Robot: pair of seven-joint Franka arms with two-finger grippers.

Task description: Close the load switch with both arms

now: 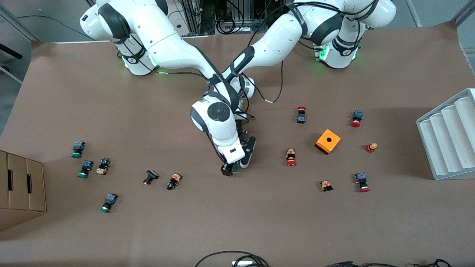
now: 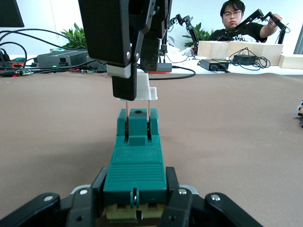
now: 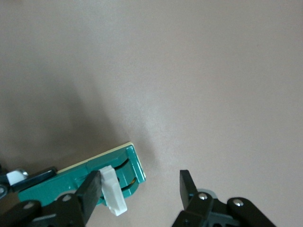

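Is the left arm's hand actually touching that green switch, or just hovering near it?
Touching. The left wrist view shows the left hand with a finger pressed against each side of the green switch, with no gap.

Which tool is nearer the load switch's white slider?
Right. The right tool is at the white slider, one finger against it. The left tool clamps the load switch at its other end, clear of the slider.
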